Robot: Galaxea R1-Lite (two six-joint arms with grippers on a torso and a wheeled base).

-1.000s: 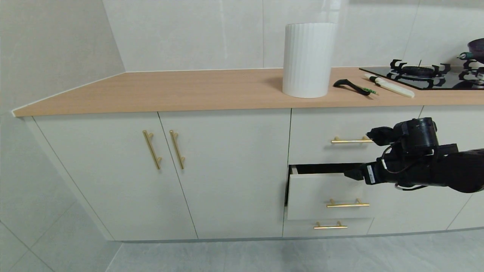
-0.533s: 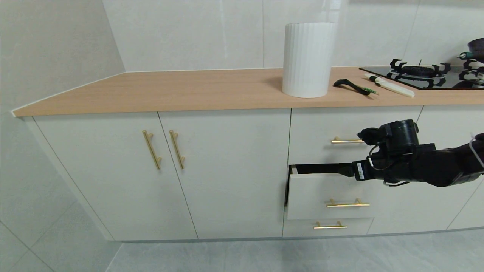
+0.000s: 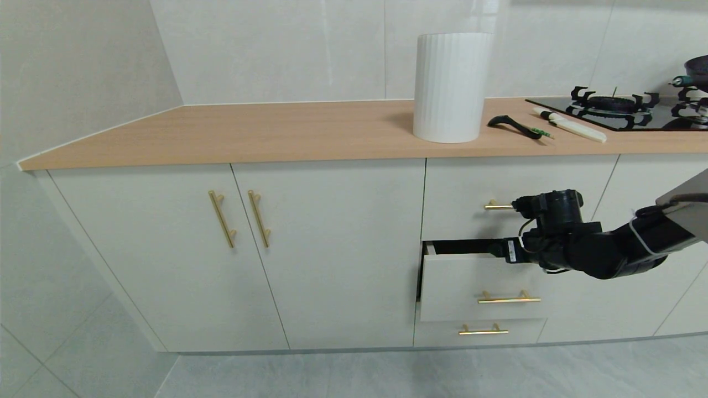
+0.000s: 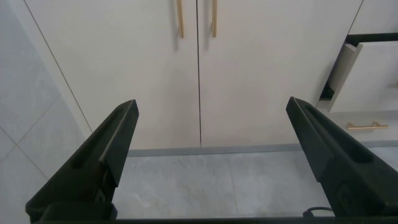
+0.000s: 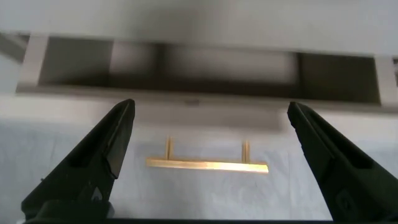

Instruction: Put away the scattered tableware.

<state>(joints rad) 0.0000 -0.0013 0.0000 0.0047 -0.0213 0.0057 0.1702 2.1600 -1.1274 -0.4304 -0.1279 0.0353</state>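
Tableware is found on the counter [image 3: 276,132], right of the vase [image 3: 451,88]: a black utensil [image 3: 514,126] and a white utensil [image 3: 575,128], laid flat, just beside each other, near the hob [image 3: 614,105]. Both are judged light, stiff, thin and smooth, so slipping is likely. Each is best pinched from above, across mid-handle. The right pincer [image 3: 500,249] is held spread and empty at the open drawer [image 3: 470,273]. The left pincer [image 4: 211,106] is likewise spread and empty.

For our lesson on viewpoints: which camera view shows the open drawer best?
The head view: the drawer shows nearly whole, with its handle, and you can see how far it is pulled out. The right wrist view looks closely into its dark opening and at its front. The left wrist view catches just one corner of it.
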